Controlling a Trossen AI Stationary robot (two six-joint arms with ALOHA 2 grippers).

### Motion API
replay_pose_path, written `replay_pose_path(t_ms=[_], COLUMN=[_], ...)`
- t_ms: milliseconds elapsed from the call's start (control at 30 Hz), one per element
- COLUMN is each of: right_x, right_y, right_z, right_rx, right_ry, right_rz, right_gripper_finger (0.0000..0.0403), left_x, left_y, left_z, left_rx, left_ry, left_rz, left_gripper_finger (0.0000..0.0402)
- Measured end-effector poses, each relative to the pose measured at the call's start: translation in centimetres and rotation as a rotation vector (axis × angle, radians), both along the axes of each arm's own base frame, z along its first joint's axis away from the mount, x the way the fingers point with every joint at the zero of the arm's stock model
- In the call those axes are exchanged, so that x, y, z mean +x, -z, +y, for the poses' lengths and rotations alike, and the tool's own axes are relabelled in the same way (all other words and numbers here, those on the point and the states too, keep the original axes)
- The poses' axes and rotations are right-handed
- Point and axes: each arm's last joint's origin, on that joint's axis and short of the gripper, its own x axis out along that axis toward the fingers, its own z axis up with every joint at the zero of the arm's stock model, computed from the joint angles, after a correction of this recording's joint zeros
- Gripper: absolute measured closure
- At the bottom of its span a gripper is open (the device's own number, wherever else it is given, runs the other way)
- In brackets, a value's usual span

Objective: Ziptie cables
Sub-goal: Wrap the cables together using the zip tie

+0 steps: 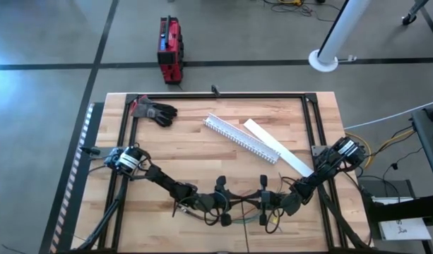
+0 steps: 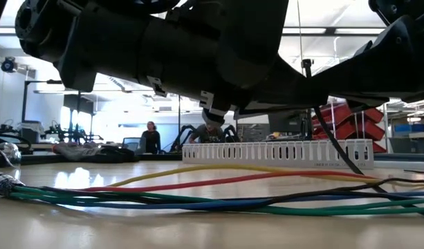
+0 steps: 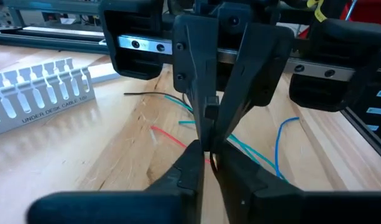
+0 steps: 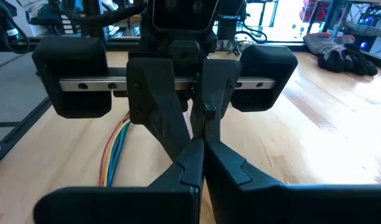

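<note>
My left gripper and right gripper face each other nose to nose over the near part of the table, both low over the cables. Left fingers pressed together, no gap visible; whether anything thin is pinched there, cannot tell. Right fingers likewise closed tip to tip, nothing seen between them.

Cables: loose bundle lying flat, long axis running side to side along the table's near edge, passing under both grippers. In the low view the strands — green, blue, red, yellow, dark — fan apart toward one end and gather at a taped end.

Beyond the cables, toward table centre: white slotted channel lying diagonally, its flat lid just beside it on the right-arm side. Dark glove at the far left corner.

Bare wood between cables and channel. Black frame rails border the table sides and far edge
</note>
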Motion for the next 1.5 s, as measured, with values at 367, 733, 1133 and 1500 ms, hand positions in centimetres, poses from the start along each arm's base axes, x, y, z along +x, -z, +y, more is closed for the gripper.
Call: replay_pose_path(t_ms=[367,733,1133,1500], right_x=[0.23,0.28,0.33,0.32], right_y=[-0.19,-0.26,-0.31,-0.31], right_z=[0.21,0.27,0.32,0.33], right_rx=[0.006,0.009,0.014,0.015], right_ry=[-0.002,-0.005,-0.01,-0.012], right_rz=[-0.006,-0.009,-0.011,-0.011], right_gripper_finger=[0.0403,0.0403,0.0403,0.0403], left_x=[0.04,0.05,0.16,0.15], left_y=[0.01,-0.01,-0.02,0.11], left_z=[0.09,0.08,0.33,0.37], left_rx=[0.006,0.018,0.021,0.03], left_ry=[-0.001,0.002,-0.004,-0.006], left_rz=[0.0,-0.001,-0.001,0.013], left_gripper_finger=[0.0401,0.04,0.0314,0.0294])
